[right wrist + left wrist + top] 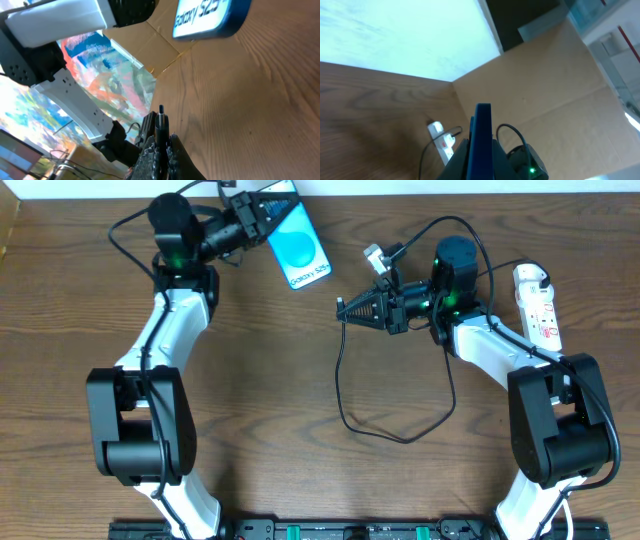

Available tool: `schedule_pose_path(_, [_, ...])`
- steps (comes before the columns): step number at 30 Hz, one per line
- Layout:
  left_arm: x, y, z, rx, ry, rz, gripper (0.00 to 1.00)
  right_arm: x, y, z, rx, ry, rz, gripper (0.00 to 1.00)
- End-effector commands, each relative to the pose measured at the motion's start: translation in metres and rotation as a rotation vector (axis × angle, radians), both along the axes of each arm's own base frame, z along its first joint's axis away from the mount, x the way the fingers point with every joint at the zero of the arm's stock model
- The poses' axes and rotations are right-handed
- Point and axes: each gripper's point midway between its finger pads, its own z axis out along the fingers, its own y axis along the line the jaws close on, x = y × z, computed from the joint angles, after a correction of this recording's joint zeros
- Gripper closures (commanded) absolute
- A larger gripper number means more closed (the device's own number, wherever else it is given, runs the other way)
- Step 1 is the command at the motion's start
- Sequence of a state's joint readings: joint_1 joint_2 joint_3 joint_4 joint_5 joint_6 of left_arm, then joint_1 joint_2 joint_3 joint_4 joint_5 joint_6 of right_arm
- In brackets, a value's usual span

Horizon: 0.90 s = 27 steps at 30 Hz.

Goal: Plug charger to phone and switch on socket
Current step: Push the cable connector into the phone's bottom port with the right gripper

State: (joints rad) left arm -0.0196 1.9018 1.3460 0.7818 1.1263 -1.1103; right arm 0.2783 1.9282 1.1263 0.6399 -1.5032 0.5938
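Across the table (pixel 270 430) are one phone (pixel 298 245), one charger (pixel 341 370), one socket (pixel 538 305).

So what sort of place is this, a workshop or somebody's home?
Most likely a robotics lab or test bench, not a home. Two robot arms stand at a wooden table, cardboard sheets stand along its edge, and the props are a phone, a black cable and a power strip.

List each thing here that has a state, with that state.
phone: clamped in left fingers, screen lit, charger not plugged in
charger: tip pinched in right fingers, apart from phone
socket: lying on table, switch position unreadable
left fingers: shut on phone
right fingers: shut on charger
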Motion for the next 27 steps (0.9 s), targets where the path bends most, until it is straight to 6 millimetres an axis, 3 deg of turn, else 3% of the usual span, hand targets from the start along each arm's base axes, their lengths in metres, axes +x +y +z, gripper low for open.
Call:
schedule_pose_path(1, [-0.009, -0.015, 0.020, -0.009, -0.057, -0.031, 0.93, 0.000, 0.004, 0.001, -0.011, 0.051, 0.002, 0.99])
schedule_pose_path(15, [-0.026, -0.045, 0.019, -0.004, -0.057, -0.128, 0.93, -0.003, 0.008, 0.001, -0.011, 0.051, 0.012, 0.99])
schedule_pose_path(27, [-0.036, -0.053, 0.018, 0.015, -0.085, -0.181, 0.93, -0.003, 0.008, 0.001, -0.012, 0.051, 0.012, 0.99])
